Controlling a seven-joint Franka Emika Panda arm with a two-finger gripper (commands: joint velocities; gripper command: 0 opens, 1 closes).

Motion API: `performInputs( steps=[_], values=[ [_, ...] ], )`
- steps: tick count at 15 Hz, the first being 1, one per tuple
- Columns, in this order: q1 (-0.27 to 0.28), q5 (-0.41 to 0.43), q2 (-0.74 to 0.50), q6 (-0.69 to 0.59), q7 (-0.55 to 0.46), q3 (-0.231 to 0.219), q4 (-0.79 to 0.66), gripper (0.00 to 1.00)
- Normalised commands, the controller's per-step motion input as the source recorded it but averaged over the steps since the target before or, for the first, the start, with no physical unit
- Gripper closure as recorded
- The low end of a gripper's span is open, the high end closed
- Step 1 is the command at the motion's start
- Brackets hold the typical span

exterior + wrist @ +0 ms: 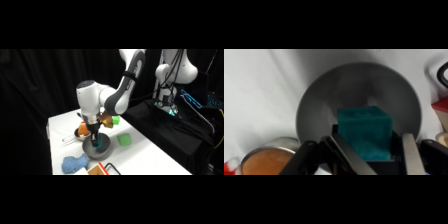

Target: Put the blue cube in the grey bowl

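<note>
The blue cube (pixel 364 127) sits between my gripper's (pixel 372 140) two fingers, and the gripper is shut on it. Directly beneath lies the grey bowl (pixel 319 100), its round metal inside filling the middle of the wrist view. In the side view the gripper (pixel 96 143) reaches down into the grey bowl (pixel 90 151) near the table's front left, and a bit of the teal cube (pixel 99 145) shows at its tip. Whether the cube touches the bowl's bottom I cannot tell.
Two light green cubes (pixel 123 139) (pixel 115 120) lie right of the bowl. A blue fuzzy cloth (pixel 74 163) sits at the front left, by an orange-and-red thing (pixel 103 169). A small pan with orange contents (pixel 269 159) stands close beside the bowl.
</note>
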Motion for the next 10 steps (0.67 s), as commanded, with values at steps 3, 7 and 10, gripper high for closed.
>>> performInputs(
  steps=[3, 7, 10],
  values=[
    [0.067, 0.022, -0.05, 0.04, -0.09, -0.075, 0.04, 0.0],
    [0.051, 0.02, -0.25, -0.16, -0.12, -0.067, -0.02, 0.0],
    [-0.015, 0.091, -0.51, -0.47, -0.22, 0.017, -0.12, 0.0]
  ],
)
